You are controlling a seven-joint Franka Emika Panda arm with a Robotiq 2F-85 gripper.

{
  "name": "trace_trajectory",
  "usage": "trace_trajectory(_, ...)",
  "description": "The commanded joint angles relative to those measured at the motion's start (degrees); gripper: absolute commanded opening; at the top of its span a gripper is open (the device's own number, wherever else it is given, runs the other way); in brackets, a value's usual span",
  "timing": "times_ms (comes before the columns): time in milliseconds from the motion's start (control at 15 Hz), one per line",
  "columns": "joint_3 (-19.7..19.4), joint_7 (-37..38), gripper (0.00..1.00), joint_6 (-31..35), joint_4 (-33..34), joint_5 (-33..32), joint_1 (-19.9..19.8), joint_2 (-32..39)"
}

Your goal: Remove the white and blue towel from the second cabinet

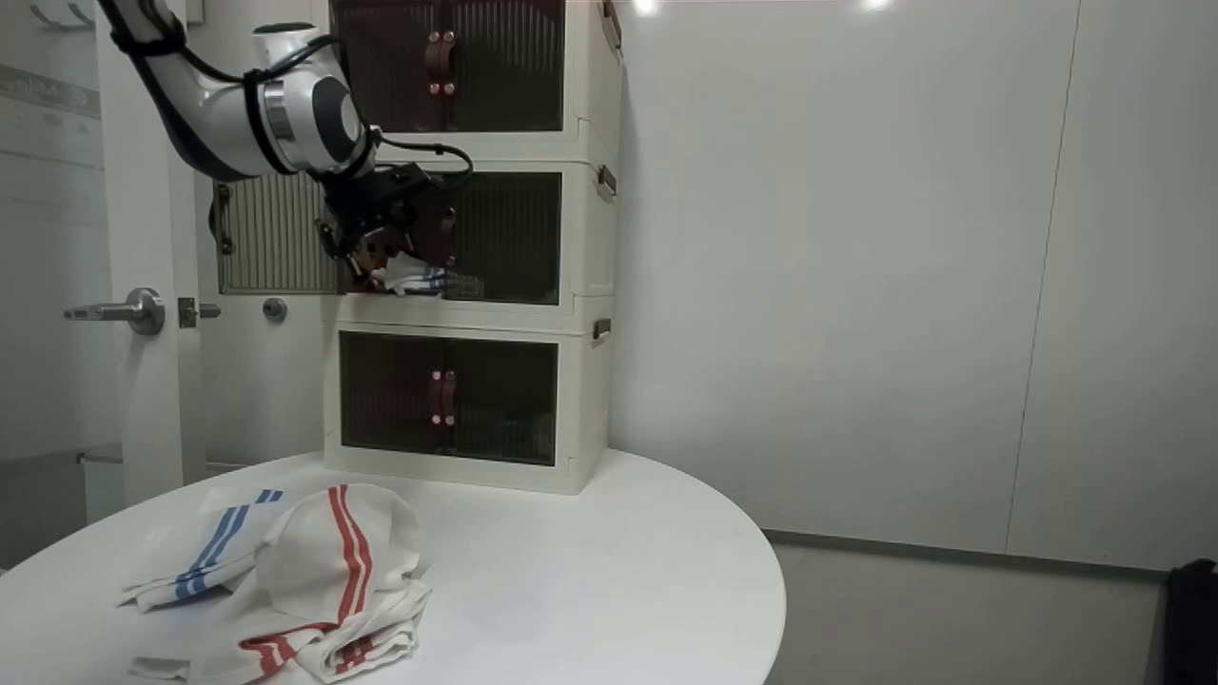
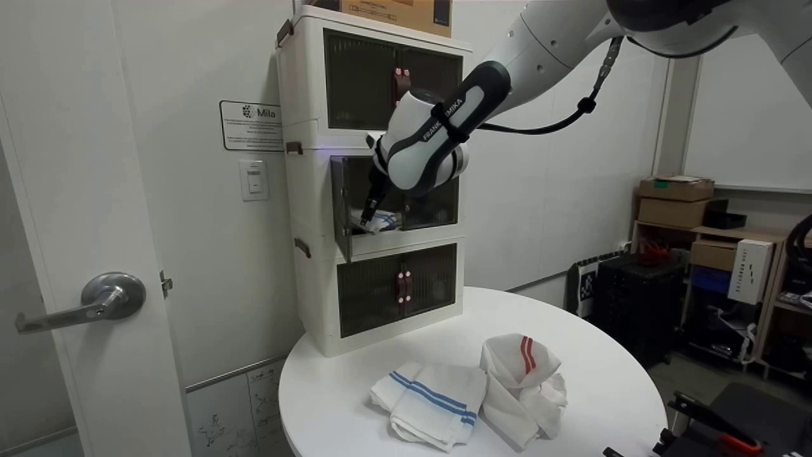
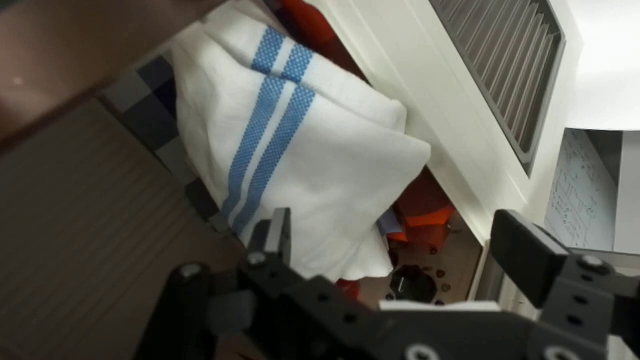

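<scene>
A folded white and blue towel (image 3: 325, 165) lies inside the middle cabinet, and it also shows in both exterior views (image 1: 411, 274) (image 2: 382, 221). The middle cabinet (image 1: 592, 238) (image 2: 312, 197) has one door (image 1: 281, 238) (image 2: 343, 203) swung open and the other door shut. My gripper (image 3: 392, 245) is open at the cabinet opening, with its fingers wide apart. In the wrist view one finger overlaps the towel's lower edge and the other is beside the cabinet's front frame. Nothing is held between the fingers. In an exterior view my gripper (image 1: 366, 257) partly hides the opening.
Red and orange items (image 3: 425, 215) lie beside the towel in the cabinet. The shut door (image 3: 100, 225) borders the opening. A round white table (image 1: 628, 580) bears another blue-striped towel (image 2: 434, 403) and a red-striped towel (image 1: 324, 561). Shut cabinets stand above and below.
</scene>
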Motion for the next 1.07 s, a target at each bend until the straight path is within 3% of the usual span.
trace_trajectory(0,-0.2,3.0,1.0,0.0,4.7,-2.4,0.3,3.5)
trace_trajectory(200,-0.2,3.3,1.0,0.2,6.1,-2.8,0.3,4.8)
trace_trajectory(267,-0.2,3.3,0.95,0.1,6.5,-2.9,0.3,5.1)
trace_trajectory(400,0.2,3.1,0.75,0.1,7.0,-2.9,0.2,5.6)
trace_trajectory(733,0.1,3.0,0.38,-0.1,7.7,-3.1,0.2,6.4)
trace_trajectory(867,-0.1,3.1,0.24,-0.1,7.7,-3.3,0.3,6.5)
trace_trajectory(1000,-0.3,3.1,0.2,0.0,7.5,-3.4,0.2,6.4)
